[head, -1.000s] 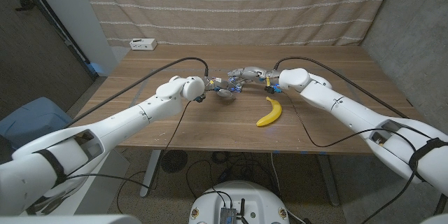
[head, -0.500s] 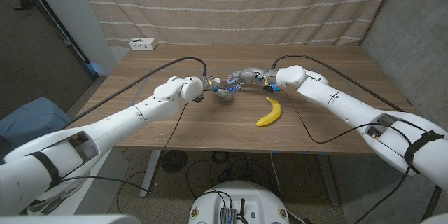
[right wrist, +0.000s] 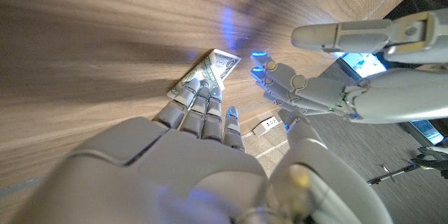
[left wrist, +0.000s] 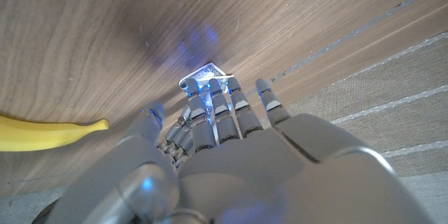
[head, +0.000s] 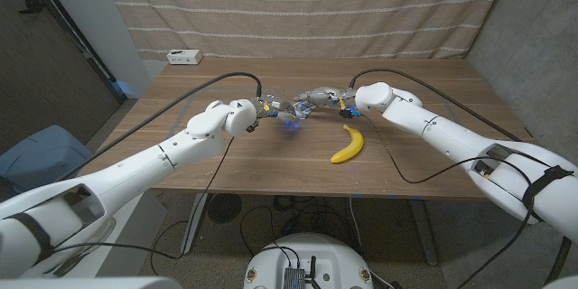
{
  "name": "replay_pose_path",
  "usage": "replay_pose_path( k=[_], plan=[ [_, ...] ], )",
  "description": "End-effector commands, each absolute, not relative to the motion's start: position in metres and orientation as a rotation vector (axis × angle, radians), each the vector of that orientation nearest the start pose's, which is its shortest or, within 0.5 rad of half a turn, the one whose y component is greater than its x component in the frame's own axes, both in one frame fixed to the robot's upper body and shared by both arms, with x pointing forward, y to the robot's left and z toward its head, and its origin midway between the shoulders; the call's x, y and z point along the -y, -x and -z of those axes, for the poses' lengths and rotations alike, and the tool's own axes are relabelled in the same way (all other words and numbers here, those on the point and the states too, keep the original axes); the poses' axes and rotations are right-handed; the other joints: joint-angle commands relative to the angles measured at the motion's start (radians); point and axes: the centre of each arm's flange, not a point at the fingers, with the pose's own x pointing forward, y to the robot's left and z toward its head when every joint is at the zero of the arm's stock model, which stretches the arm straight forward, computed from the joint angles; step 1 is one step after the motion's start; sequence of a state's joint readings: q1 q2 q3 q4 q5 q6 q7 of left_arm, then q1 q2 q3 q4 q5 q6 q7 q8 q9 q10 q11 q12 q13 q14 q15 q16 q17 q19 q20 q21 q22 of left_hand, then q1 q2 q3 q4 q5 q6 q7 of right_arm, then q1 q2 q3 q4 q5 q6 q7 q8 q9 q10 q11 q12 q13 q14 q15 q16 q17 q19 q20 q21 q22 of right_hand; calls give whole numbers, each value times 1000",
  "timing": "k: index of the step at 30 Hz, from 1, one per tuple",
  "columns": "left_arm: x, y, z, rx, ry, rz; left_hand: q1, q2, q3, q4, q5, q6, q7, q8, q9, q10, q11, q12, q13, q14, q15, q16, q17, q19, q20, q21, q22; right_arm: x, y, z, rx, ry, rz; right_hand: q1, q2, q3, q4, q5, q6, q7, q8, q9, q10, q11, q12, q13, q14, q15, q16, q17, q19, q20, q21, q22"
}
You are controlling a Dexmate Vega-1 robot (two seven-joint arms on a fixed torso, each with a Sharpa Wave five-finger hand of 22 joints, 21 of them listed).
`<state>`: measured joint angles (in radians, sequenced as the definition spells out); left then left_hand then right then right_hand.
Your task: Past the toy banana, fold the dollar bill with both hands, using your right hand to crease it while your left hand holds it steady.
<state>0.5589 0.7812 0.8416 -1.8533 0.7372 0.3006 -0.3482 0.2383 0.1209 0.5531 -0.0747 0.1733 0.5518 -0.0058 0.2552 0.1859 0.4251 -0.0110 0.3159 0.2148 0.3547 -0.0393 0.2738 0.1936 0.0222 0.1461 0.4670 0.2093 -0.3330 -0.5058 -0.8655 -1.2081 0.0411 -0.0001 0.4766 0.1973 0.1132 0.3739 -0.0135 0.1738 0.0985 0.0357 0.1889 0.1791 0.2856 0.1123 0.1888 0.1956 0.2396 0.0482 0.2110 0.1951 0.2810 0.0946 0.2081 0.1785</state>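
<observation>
Now our left hand (head: 271,108) has drawn back a little from where it was a second ago, its fingers spread and off the dollar bill (right wrist: 207,74), so we judge the steadying hold is being released. Our right hand (head: 312,101) presses its fingertips (right wrist: 199,92) on the bill, gripping nothing. Folded small, the bill lies on the desk (head: 271,158) beyond the toy banana (head: 348,145).
</observation>
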Motion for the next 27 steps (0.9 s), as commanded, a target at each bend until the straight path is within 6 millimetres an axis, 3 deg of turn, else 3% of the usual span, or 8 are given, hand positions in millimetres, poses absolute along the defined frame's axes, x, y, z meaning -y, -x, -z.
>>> replay_pose_path(
  k=[1, 5, 11, 13, 16, 18, 22, 27],
  plan=[
    [-141, -582, -33, 509, -1760, 174, -17, -16, 2, 0, -3, -11, 22, -22, -2, -5, -18, -12, -2, -22, -1, -16, 1, -4, 7, 6, 6, 126, -677, -33, 357, 1042, -685, -7, 1, 0, 6, 8, 11, -1, 5, 2, 5, -6, 4, -1, 11, -2, 3, 3, 19, 16, 5, 2],
    [-139, -589, -29, 463, -1779, 178, -41, -27, -10, 10, -2, -28, 16, -41, -4, -26, -37, -32, -8, -52, 10, -35, 3, -44, 10, -8, 8, 128, -675, -33, 360, 1039, -683, -8, 2, 0, 7, 8, 12, -2, 5, 2, 5, -6, 4, -1, 12, -3, 3, 3, 19, 16, 5, 2],
    [-139, -599, -25, 417, -1800, 172, -100, -40, -37, 42, 4, -87, -15, -67, -2, -98, -12, -76, -11, -124, 40, -65, 9, -117, 16, -31, 14, 131, -672, -32, 364, 1038, -680, -9, 2, 0, 8, 8, 14, -3, 5, 2, 4, -5, 5, -1, 11, -4, 1, 3, 19, 14, 4, 2],
    [-140, -603, -24, 410, -1794, 183, -114, -47, -45, 49, 6, -127, -31, -79, -1, -114, -18, -85, -11, -141, 47, -70, 10, -133, 17, -36, 16, 132, -672, -32, 365, 1037, -680, -10, 2, 0, 7, 8, 15, -3, 6, 2, 4, -7, 5, -1, 11, -4, 1, 2, 19, 14, 4, 2],
    [-140, -609, -22, 402, -1786, 207, -141, -55, -57, 62, 12, -223, -88, -87, -1, -169, -36, -108, -11, -200, 58, -85, 8, -167, 19, -46, 19, 132, -672, -31, 363, 1037, -683, -10, 2, 1, 8, 9, 15, -3, 5, 2, 4, -6, 5, -1, 10, -4, 0, 2, 19, 13, 4, 2],
    [-140, -614, -21, 398, -1774, 231, -153, -54, -61, 70, 16, -259, -97, -85, -1, -203, -39, -118, -12, -239, 60, -92, 8, -183, 18, -51, 21, 131, -673, -31, 364, 1036, -684, -10, 2, 1, 8, 9, 16, -3, 5, 2, 5, -5, 5, -1, 10, -3, 0, 2, 19, 12, 4, 2],
    [-139, -624, -18, 387, -1762, 264, -173, -48, -67, 88, 18, -279, -88, -83, -1, -215, -46, -118, -12, -261, 63, -90, 10, -205, 20, -57, 23, 131, -674, -33, 368, 1035, -687, -11, 2, 1, 8, 9, 17, -2, 5, 2, 4, -4, 5, -1, 9, -2, -1, 2, 19, 11, 3, 2],
    [-137, -631, -16, 378, -1764, 292, -212, -46, -85, 125, 25, -288, -45, -73, -2, -211, -71, -110, -13, -280, 69, -84, 13, -220, 18, -59, 27, 130, -675, -35, 373, 1031, -688, -11, 2, 2, 8, 9, 18, -1, 5, 2, 5, -3, 6, -1, 11, -3, -1, 1, 20, 10, 3, 2]
  ],
)
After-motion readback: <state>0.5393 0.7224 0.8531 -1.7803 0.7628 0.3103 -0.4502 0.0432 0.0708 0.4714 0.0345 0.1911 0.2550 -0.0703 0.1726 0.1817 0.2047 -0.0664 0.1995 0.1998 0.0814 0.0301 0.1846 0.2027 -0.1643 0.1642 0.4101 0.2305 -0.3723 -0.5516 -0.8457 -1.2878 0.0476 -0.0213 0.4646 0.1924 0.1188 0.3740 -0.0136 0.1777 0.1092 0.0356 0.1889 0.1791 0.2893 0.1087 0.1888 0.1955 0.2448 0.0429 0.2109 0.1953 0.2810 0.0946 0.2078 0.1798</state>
